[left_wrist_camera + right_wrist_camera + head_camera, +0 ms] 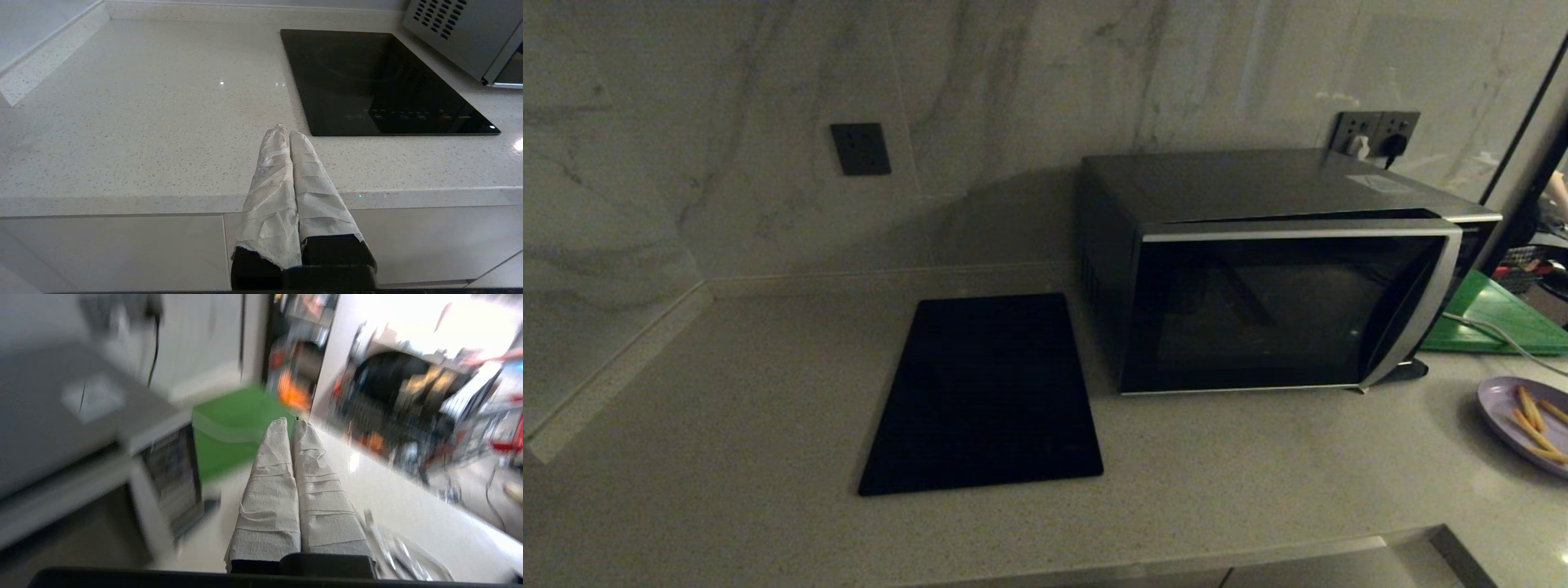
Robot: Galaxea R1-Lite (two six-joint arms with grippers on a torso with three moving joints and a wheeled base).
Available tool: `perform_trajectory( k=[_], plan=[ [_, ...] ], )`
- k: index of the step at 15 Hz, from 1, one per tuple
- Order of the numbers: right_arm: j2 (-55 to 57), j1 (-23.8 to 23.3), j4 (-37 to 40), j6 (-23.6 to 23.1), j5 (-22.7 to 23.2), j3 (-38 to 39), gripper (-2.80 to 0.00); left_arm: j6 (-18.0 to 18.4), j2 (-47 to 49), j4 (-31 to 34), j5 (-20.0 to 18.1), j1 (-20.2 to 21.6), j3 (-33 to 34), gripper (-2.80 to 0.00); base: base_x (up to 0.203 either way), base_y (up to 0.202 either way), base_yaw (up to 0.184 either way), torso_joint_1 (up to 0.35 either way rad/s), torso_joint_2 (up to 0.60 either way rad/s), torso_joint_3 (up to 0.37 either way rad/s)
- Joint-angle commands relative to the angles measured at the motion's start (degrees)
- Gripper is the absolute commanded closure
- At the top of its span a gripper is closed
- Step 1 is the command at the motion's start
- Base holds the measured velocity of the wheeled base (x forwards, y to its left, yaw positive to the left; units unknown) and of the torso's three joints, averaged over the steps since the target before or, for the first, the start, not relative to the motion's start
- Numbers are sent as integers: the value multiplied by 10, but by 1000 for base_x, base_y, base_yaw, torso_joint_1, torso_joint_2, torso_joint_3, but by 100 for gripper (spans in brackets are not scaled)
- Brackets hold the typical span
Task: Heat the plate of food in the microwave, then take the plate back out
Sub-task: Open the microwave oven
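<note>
The silver-grey microwave [1282, 278] stands at the back right of the counter, its dark glass door slightly ajar at the top. The pale lavender plate of food [1531, 420] with orange-yellow sticks lies on the counter at the right edge, in front of the microwave's right side. Neither arm shows in the head view. My left gripper [286, 130] is shut and empty, hovering off the counter's front edge near the cooktop. My right gripper [288, 422] is shut and empty, held above the counter to the right of the microwave [81, 428]; a whitish thing [408, 555] shows just beside its fingers.
A flat black cooktop panel [984, 392] lies left of the microwave. A green board [1494, 314] lies behind the plate, with a grey cable [1499, 331] across it. Wall sockets [1376, 131] sit behind the microwave. The counter's front edge [122, 200] runs below my left gripper.
</note>
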Motion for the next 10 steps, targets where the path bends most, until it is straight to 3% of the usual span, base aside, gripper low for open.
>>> perform_trajectory(
  k=[1, 2, 3, 5, 10],
  plan=[
    [25, -4, 366, 32, 37, -139, 0, 0, 1, 0, 0, 0, 0, 0, 0, 0, 0, 0, 0, 0],
    [36, -5, 434, 55, 81, -187, 0, 0, 1, 0, 0, 0, 0, 0, 0, 0, 0, 0, 0, 0],
    [52, -6, 478, 80, 154, -228, 0, 0, 1, 0, 0, 0, 0, 0, 0, 0, 0, 0, 0, 0],
    [89, -6, 538, 103, 227, -287, 0, 0, 1, 0, 0, 0, 0, 0, 0, 0, 0, 0, 0, 0],
    [172, -6, 544, 116, 403, -321, 0, 0, 1, 0, 0, 0, 0, 0, 0, 0, 0, 0, 0, 0]
  ],
)
